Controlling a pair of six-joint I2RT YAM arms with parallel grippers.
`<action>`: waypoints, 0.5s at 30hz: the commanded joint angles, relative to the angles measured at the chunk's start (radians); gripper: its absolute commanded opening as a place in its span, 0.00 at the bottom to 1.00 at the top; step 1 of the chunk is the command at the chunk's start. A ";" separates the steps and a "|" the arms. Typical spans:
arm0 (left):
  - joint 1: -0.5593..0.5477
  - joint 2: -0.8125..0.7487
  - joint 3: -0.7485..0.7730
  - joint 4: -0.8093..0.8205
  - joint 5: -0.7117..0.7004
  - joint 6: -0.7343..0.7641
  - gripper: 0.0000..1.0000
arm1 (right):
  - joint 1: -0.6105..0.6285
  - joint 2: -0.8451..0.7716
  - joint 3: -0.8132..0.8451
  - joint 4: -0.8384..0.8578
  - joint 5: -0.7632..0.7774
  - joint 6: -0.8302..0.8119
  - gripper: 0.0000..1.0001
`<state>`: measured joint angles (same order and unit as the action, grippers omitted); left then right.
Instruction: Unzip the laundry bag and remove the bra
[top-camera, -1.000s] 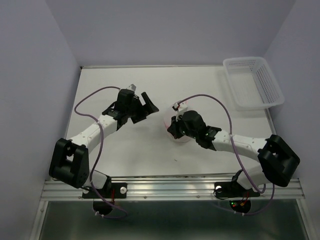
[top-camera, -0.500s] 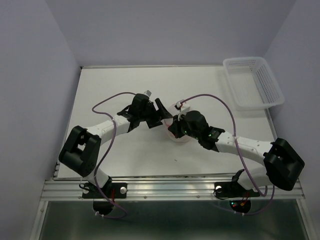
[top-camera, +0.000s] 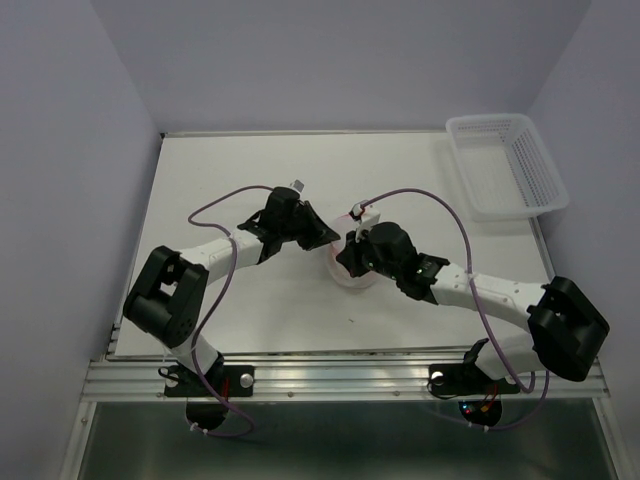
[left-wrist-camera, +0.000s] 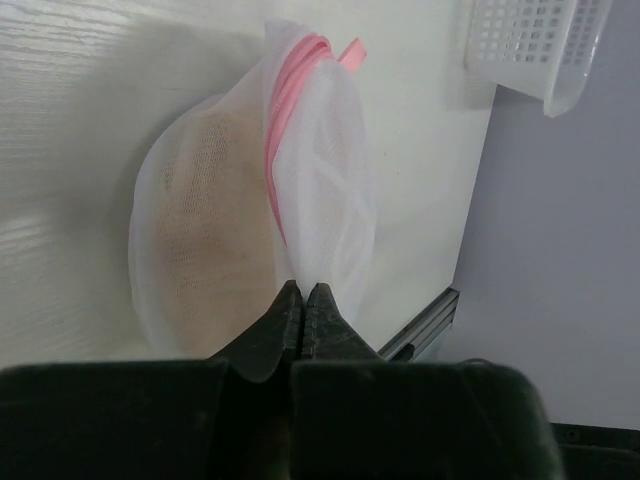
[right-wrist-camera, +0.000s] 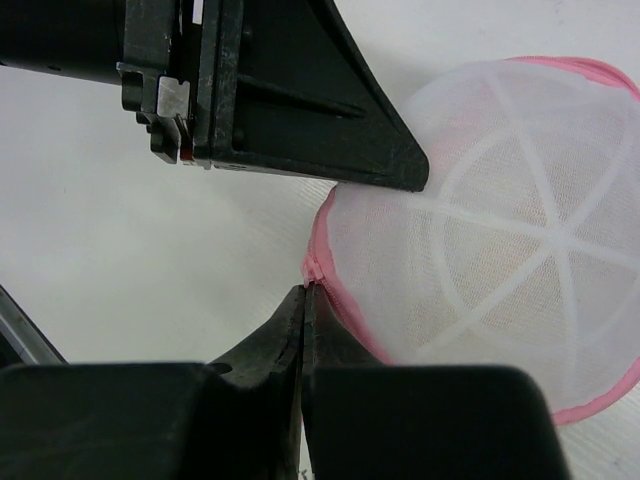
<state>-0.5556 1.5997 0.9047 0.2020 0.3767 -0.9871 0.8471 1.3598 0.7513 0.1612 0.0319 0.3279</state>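
The laundry bag (top-camera: 342, 277) is a round white mesh pouch with pink zipper edging, lying mid-table between both arms. Through its mesh (left-wrist-camera: 320, 200) the tan bra (left-wrist-camera: 215, 230) shows inside. My left gripper (left-wrist-camera: 305, 291) is shut, pinching a fold of the mesh beside the pink zipper. In the top view the left gripper (top-camera: 327, 243) sits at the bag's far-left side. My right gripper (right-wrist-camera: 309, 288) is shut on the pink zipper pull (right-wrist-camera: 312, 268) at the bag's (right-wrist-camera: 500, 230) edge. From above, the right gripper (top-camera: 346, 263) is right over the bag.
A white plastic lattice basket (top-camera: 488, 119) stands at the far right corner, and the left wrist view catches the basket (left-wrist-camera: 530, 40) too. The left arm's black fingers (right-wrist-camera: 300, 100) pass close beside the right gripper. Purple cables loop over both arms.
My left arm swung right to the bag and its jaws went from wide open to shut on the mesh. The right gripper stayed shut at the zipper.
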 joint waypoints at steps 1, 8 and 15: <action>-0.006 -0.032 0.022 0.008 -0.018 0.011 0.00 | 0.012 -0.039 0.019 -0.044 0.059 0.011 0.01; 0.002 -0.038 0.062 -0.046 -0.039 0.045 0.00 | 0.012 -0.076 0.014 -0.208 0.175 0.056 0.01; 0.034 -0.004 0.106 -0.047 0.010 0.090 0.00 | 0.012 -0.128 -0.003 -0.310 0.282 0.063 0.01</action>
<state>-0.5495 1.5997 0.9600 0.1623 0.3767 -0.9497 0.8524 1.2655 0.7513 -0.0463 0.2096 0.3824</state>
